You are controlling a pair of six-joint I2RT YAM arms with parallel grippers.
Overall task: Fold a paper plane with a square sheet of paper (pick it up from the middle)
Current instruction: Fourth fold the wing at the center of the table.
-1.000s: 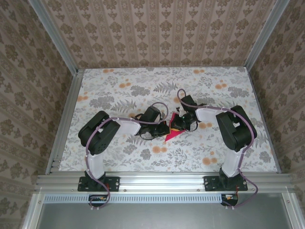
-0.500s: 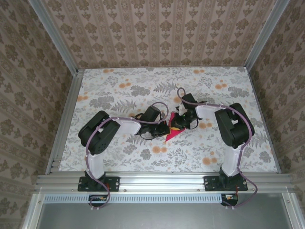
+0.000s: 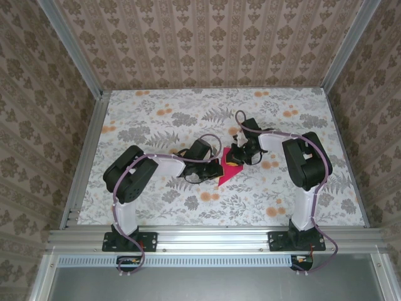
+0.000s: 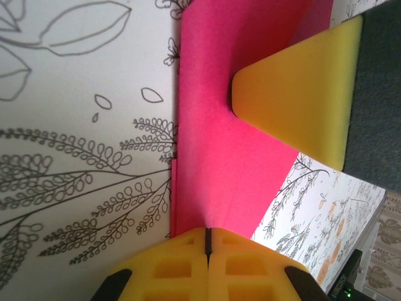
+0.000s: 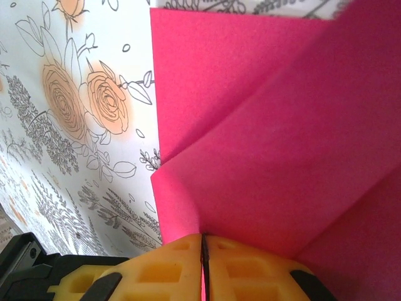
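**Right end effector drew back, fold still in progress**

Left end effector stayed pressed together with its tips on the square sheet of paper mid-worktop; couldn't tell if it pinched or just pinned. Right end effector shifted toward the far edge, pinching a raised flap. More pink was exposed. Probably mid-crease, no plane yet.

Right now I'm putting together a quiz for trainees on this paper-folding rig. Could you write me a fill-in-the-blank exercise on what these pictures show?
The folded sheet of paper between the two arms is ___ in colour.
The left gripper (open or shut?) is ___ on the paper's edge.
The right gripper has its fingers closed on the ___.
The tablecloth is printed with orange ___.
Missing words: pink; shut; paper; flowers.
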